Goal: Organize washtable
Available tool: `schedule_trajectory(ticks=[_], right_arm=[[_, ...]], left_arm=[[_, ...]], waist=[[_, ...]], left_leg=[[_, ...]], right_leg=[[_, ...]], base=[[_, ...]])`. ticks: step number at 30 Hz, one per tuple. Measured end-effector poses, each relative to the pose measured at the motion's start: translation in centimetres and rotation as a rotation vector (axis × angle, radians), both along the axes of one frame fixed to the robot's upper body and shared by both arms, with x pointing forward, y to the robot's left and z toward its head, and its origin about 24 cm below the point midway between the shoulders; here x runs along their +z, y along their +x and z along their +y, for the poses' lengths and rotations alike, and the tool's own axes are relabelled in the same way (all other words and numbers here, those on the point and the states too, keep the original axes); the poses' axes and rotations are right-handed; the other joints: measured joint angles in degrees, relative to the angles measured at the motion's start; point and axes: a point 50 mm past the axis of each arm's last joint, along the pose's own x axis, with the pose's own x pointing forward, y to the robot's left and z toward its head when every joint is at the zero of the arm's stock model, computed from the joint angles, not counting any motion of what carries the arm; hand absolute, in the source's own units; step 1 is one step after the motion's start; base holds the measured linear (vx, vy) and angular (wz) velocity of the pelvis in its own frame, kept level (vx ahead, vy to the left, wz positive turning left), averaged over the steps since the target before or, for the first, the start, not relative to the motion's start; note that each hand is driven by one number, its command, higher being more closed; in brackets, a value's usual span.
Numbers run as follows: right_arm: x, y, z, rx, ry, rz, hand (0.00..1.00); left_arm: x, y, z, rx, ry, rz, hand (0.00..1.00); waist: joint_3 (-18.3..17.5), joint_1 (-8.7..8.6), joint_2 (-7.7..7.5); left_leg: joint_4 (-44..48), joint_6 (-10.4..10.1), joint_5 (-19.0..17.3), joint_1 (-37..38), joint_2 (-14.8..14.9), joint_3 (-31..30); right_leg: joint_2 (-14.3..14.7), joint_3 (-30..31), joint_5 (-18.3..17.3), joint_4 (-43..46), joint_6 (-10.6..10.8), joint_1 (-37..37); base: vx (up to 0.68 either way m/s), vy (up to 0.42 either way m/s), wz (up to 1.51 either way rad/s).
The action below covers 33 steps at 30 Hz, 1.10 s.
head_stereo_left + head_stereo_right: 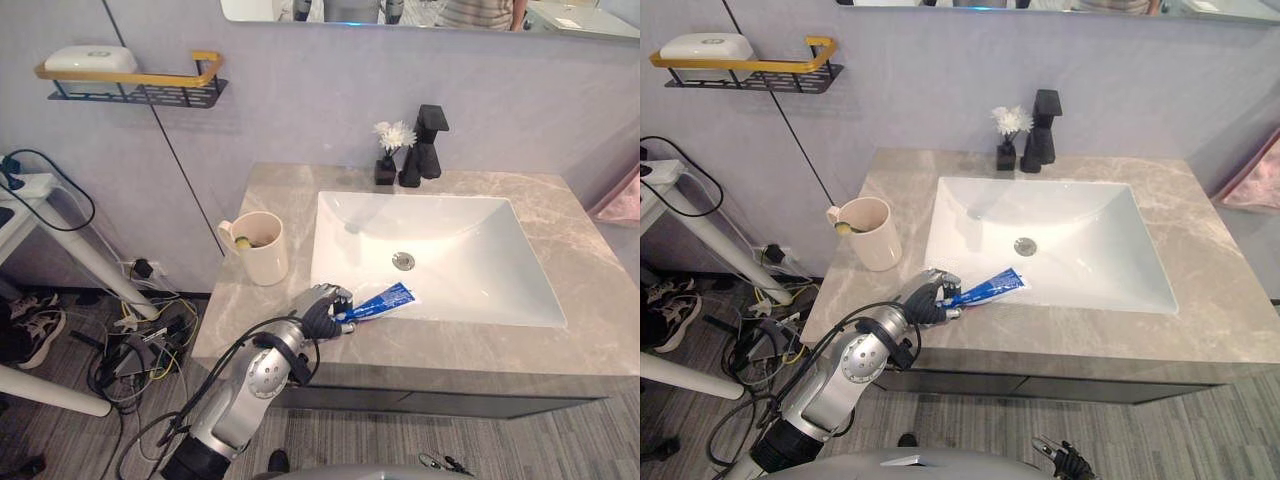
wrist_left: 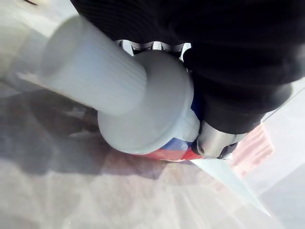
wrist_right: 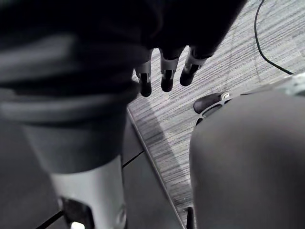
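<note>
fingers (image 1: 336, 297) of the left hand (image 1: 320, 312) are curled round the cap end of the tube (image 1: 385, 300), thumb closing from the other side, so the grip looks firm. the tube is at the counter's (image 1: 590, 335) front edge, left of centre, with its blue tail slanting out over the front rim of the sink (image 1: 480, 285). whether it is lifted clear of the stone or lying on it i cannot tell.

as a judgement, the tidying is at an early stage: the tube is taken in hand but not yet put away. the likeliest home is the cup (image 1: 262, 250), which stands upright on the counter just left of the sink, near the hand, with something small and yellow-green inside. the tap (image 1: 428, 145) and vase (image 1: 388, 152) at the back, and the soap box (image 1: 90, 58) on the wall shelf (image 1: 140, 88), look in order already, so little else seems left.

the eye views give the layout: cup, sink and hand in relation. the left wrist view adds what they hide: the tube's white ribbed cap (image 2: 95, 67) and shoulder, and a red and blue band under it, pressed against the hand. the right wrist view shows the right hand (image 3: 164, 74), idle, fingers straight and side by side, hanging above the grey floor (image 3: 228, 52) and holding nothing.
</note>
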Motion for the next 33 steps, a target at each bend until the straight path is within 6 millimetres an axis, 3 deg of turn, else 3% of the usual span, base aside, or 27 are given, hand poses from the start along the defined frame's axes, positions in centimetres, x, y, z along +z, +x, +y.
schedule_trajectory(ticks=[9, 15, 20, 22, 27, 31, 33], right_arm=[[0.2, 0.5, -0.1, 0.009, -0.011, -0.030, 0.00], [1.9, 3.0, -0.4, -0.059, -0.006, -0.226, 0.00], [4.5, 3.7, -2.0, -0.162, -0.012, -0.424, 0.00], [6.2, 4.3, -2.8, -0.221, 0.025, -0.555, 0.00], [10.5, 6.6, -4.5, -0.241, 0.045, -0.837, 0.00], [16.7, 8.2, -7.9, -0.356, -0.047, -1.174, 0.00], [19.8, 9.5, -8.1, -0.364, -0.054, -1.355, 0.00]], left_arm=[[0.1, 0.0, 0.0, -0.001, -0.001, -0.010, 1.00], [0.4, -0.2, -0.7, -0.025, -0.022, -0.025, 1.00], [3.3, -0.7, -2.8, -0.114, -0.099, -0.129, 1.00], [5.5, -1.1, -3.0, -0.146, -0.169, -0.202, 1.00], [8.8, -2.3, -2.9, -0.197, -0.274, -0.330, 1.00], [11.9, -3.2, -1.8, -0.186, -0.361, -0.480, 1.00], [13.1, -3.7, -1.3, -0.181, -0.393, -0.535, 1.00]], waist=[[-0.1, -0.02, -0.04], [-0.7, 0.07, 0.33], [-0.9, -0.11, 0.21], [-1.4, -0.66, 0.38], [-2.7, -1.43, 0.86], [-3.5, -1.30, 1.63], [-3.8, -1.30, 1.82]], left_leg=[[0.0, 0.0, 0.0, 0.0, 0.0, 0.3], [0.6, 0.0, 0.0, -0.6, 0.2, 3.6], [0.6, 0.1, 0.0, -0.3, 0.2, 6.5], [0.6, 0.6, -0.4, 0.1, 0.2, 7.9], [0.4, 0.8, -1.2, 0.7, 0.0, 10.0], [0.0, 0.6, -1.0, 0.6, 0.0, 10.4], [0.4, 0.8, -0.6, 0.6, 0.0, 10.4]], right_leg=[[0.0, 0.4, 0.1, -0.1, 0.1, -0.2], [-0.2, 4.2, 1.0, 0.3, 0.3, -2.6], [-0.4, 7.8, 1.9, 1.4, 0.5, -4.8], [-0.4, 9.4, 2.0, 2.6, 0.6, -5.8], [-0.6, 11.9, 2.7, 3.0, 1.0, -6.9], [-0.5, 12.3, 2.7, 3.2, 1.1, -7.8], [-0.5, 12.3, 2.7, 3.2, 1.1, -7.8]], base=[[0.00, 0.000, -0.02], [0.01, 0.016, -0.28], [-0.02, 0.044, -0.37], [-0.07, 0.052, -0.35], [-0.06, 0.050, -0.26], [-0.05, 0.022, -0.07], [0.00, 0.002, -0.02]])
